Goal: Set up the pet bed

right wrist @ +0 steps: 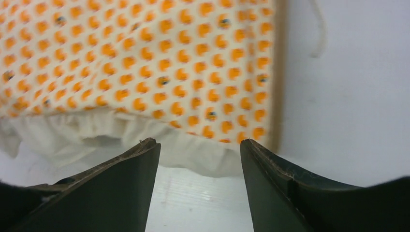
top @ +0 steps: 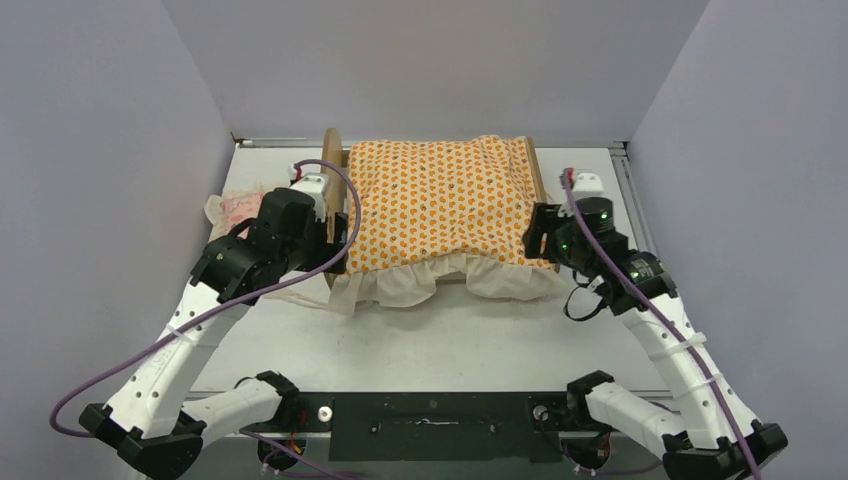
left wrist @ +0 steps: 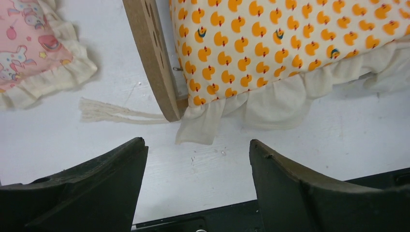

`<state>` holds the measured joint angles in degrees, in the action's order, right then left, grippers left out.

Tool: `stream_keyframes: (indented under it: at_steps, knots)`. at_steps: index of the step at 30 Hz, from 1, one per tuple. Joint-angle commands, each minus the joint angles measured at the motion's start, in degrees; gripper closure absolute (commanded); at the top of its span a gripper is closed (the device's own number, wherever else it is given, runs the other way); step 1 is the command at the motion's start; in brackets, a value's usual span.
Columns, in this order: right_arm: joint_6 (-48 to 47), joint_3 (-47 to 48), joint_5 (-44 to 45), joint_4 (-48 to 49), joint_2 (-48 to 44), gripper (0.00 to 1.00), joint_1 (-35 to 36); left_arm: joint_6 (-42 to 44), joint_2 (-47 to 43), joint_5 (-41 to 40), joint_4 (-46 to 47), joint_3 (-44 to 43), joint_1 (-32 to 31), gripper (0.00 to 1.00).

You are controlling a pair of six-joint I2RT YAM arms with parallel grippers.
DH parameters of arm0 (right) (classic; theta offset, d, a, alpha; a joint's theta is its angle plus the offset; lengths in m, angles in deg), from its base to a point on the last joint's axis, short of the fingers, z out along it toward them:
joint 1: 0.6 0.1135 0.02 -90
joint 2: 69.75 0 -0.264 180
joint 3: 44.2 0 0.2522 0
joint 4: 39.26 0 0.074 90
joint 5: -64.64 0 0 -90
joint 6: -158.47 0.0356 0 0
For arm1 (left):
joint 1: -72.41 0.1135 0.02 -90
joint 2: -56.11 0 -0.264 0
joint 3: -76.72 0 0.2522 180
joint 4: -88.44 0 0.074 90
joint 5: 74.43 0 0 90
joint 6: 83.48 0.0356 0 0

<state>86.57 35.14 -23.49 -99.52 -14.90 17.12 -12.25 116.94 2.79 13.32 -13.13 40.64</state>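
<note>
Plywood pet bed (top: 331,160) is covered by the orange duck-print ruffled mattress (top: 440,200), left gripper (left wrist: 198,162) and right gripper (right wrist: 200,162) are held apart and empty, and the pink frilled pillow (top: 237,210) is judged next to be picked up.

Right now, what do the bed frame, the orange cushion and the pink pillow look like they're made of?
Pet bed: light wooden board, probably plywood or fibreboard, matt and unpainted; the cut edge shows plain brown.
Cushion: soft printed fabric, likely cotton, with a cream ruffle; it sags and creases.
Pillow: similar pink printed cloth with a frilled cream edge.
</note>
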Motion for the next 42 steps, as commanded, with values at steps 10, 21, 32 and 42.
stream_keyframes:
  at_steps: [10,21,32,42]
  knots:
    - [13.46,-8.18,22.70,30.05,17.18,0.49,38.79,1.26,0.86,-9.91,5.07,-10.09,0.43,0.18]
    - [17.52,-8.57,25.78,31.85,25.59,0.60,38.97,0.79,1.59,-11.24,11.55,-2.94,0.83,0.18]
    - [18.04,6.93,19.51,6.29,24.37,0.95,38.89,4.28,0.34,-12.31,12.67,-2.24,0.83,0.18]
    - [20.38,13.45,11.57,-7.54,20.72,0.69,37.81,6.37,0.29,-15.13,11.40,-1.11,0.85,0.18]
